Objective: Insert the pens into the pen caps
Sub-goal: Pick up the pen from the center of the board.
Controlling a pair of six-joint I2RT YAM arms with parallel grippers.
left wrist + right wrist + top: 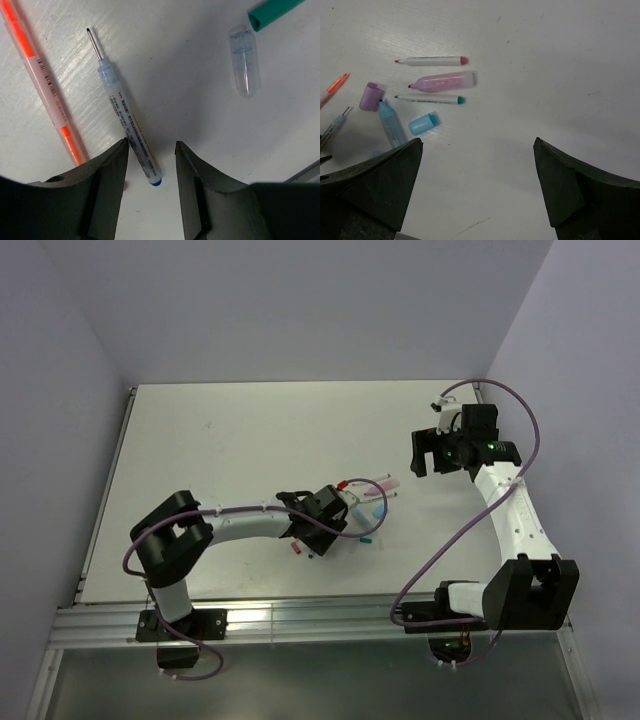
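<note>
A white table (230, 440) stands between plain pale walls (300, 300), and the pens and caps are scattered near its middle. The left gripper (151, 150) hangs low over that scatter with its jaws apart and nothing in them, straddling the blue-ended tail of a fine-tipped pen (127, 117). The pen lies at a slant, its tail closer to the right finger, its bare metal tip pointing to the far left. An orange pen (47, 85) lies just beside it on the left. A clear cap (243, 62) and a teal tube (272, 12) rest well apart to the far right. The step in hand looks like picking up this pen. To do it well, the gripper should shift slightly so the barrel sits centred, turn to square the fingers across it, and close further up the barrel so the tail does not squirt out. It must keep clear of the orange pen. The right gripper (477, 145) waits raised at the far right, spread wide and empty, with a lilac cap (371, 96) and a light blue cap (423, 123) in its view.
</note>
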